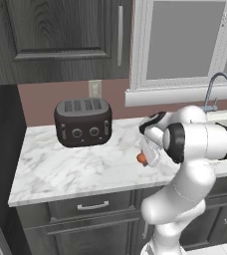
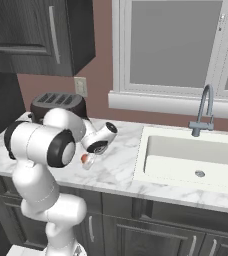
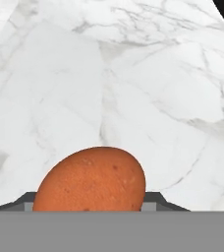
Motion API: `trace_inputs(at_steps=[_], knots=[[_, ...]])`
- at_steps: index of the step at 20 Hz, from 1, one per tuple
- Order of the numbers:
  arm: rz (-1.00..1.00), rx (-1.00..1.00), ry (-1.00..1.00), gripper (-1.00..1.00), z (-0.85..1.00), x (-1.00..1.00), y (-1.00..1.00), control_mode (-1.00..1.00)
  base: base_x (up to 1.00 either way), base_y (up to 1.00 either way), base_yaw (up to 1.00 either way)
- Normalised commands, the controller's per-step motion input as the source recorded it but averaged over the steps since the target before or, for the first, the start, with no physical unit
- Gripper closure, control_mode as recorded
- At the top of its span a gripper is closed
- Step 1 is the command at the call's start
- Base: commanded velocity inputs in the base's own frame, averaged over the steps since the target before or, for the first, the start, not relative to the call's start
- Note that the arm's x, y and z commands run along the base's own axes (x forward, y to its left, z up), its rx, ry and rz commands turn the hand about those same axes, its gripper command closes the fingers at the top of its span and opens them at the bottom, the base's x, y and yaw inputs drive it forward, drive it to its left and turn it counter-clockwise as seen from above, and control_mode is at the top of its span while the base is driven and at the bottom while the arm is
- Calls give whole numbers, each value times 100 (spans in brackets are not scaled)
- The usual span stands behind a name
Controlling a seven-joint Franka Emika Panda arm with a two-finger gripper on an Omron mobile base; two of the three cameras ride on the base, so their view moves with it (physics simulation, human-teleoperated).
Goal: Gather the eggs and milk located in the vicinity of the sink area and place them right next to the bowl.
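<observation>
Closest to the hand camera, the egg (image 3: 92,179) sits at the bottom centre of the frame, right between the dark finger tips, with veined marble bench (image 3: 133,88) behind it. From the left base view the jaws are pinching the egg (image 1: 142,158) just above the bench (image 1: 75,169), right of centre, the toaster (image 1: 82,121) at upper left. Over on the right base view, the sink (image 2: 186,162) and faucet (image 2: 204,111) occupy the right half.

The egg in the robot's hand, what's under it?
Under the egg lies white marble counter with grey veins. The hand grips it from both sides. The patch of counter straight beneath the egg is covered, so that part cannot be seen.
</observation>
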Motion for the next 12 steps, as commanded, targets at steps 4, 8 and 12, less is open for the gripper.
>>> trace_inputs(at_steps=[4, 8, 12], knots=[[0, 1, -18, 100, 50, -27, -23, -100, 0, 0, 0], [0, 3, -15, 100, 65, -23, -27, -100, 0, 0, 0], [0, 2, -8, 100, 79, -16, -26, -100, 0, 0, 0]])
